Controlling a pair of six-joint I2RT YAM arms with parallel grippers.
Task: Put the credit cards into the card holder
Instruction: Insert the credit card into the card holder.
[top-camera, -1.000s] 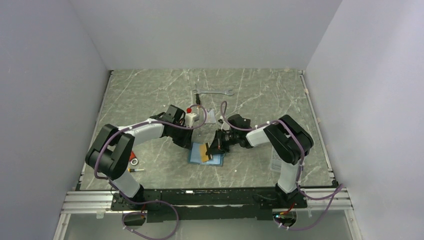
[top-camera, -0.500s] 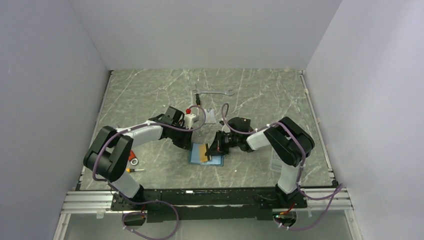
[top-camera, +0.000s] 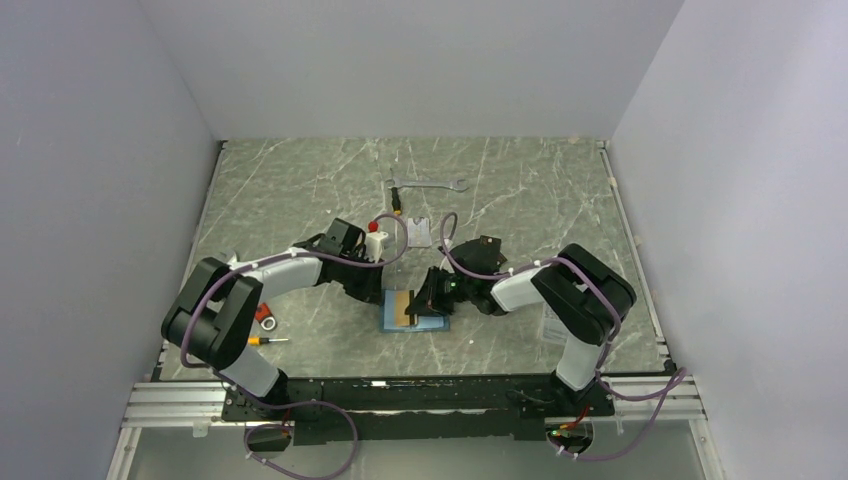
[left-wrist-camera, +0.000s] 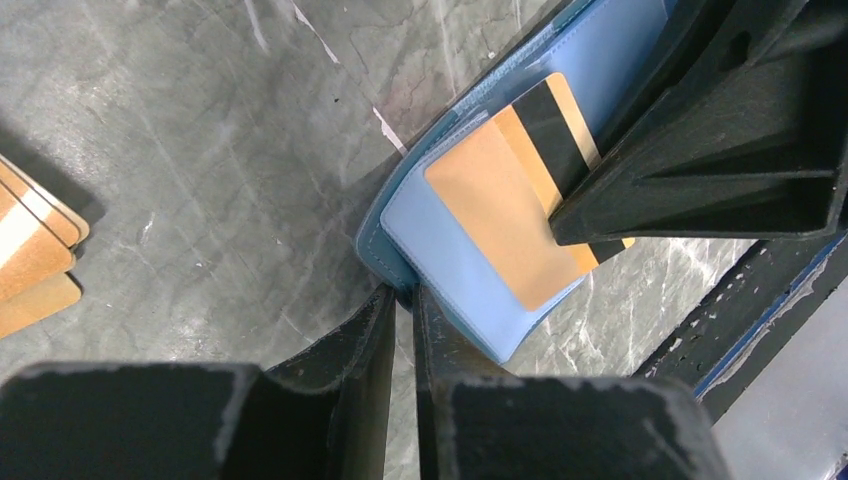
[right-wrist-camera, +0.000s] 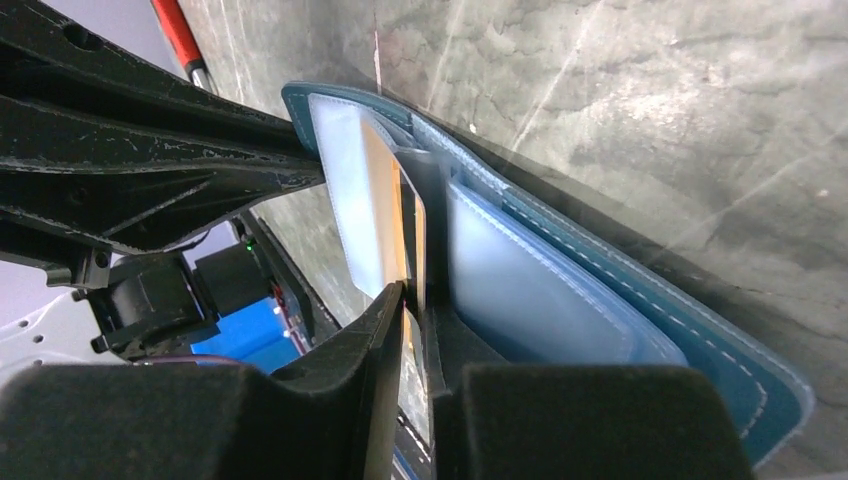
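The teal-blue card holder (top-camera: 392, 320) lies open on the table between the two arms. My left gripper (left-wrist-camera: 402, 292) is shut on its far left corner. An orange-gold credit card (left-wrist-camera: 500, 210) with a black stripe sits partway in a pale blue pocket (left-wrist-camera: 450, 270). My right gripper (right-wrist-camera: 412, 290) stands slightly open, with that card's edge (right-wrist-camera: 385, 210) still between its fingers (left-wrist-camera: 700, 160). In the top view the right gripper (top-camera: 420, 300) is over the holder and the left gripper (top-camera: 383, 290) is at its upper left corner. More credit cards (left-wrist-camera: 30, 265) lie to the left.
A metal wrench (top-camera: 428, 184) lies at the back, with a clear packet (top-camera: 421, 230) and a black-and-yellow-handled tool (right-wrist-camera: 175, 25) just behind the holder. A small red item (top-camera: 266, 318) and an orange screwdriver (top-camera: 266, 340) lie near the left arm's base. A white packet (top-camera: 552, 322) sits right.
My right gripper has moved left over the holder, sliding the orange card further in, and its jaws have eased apart. The left gripper keeps its grip and has shifted slightly left.
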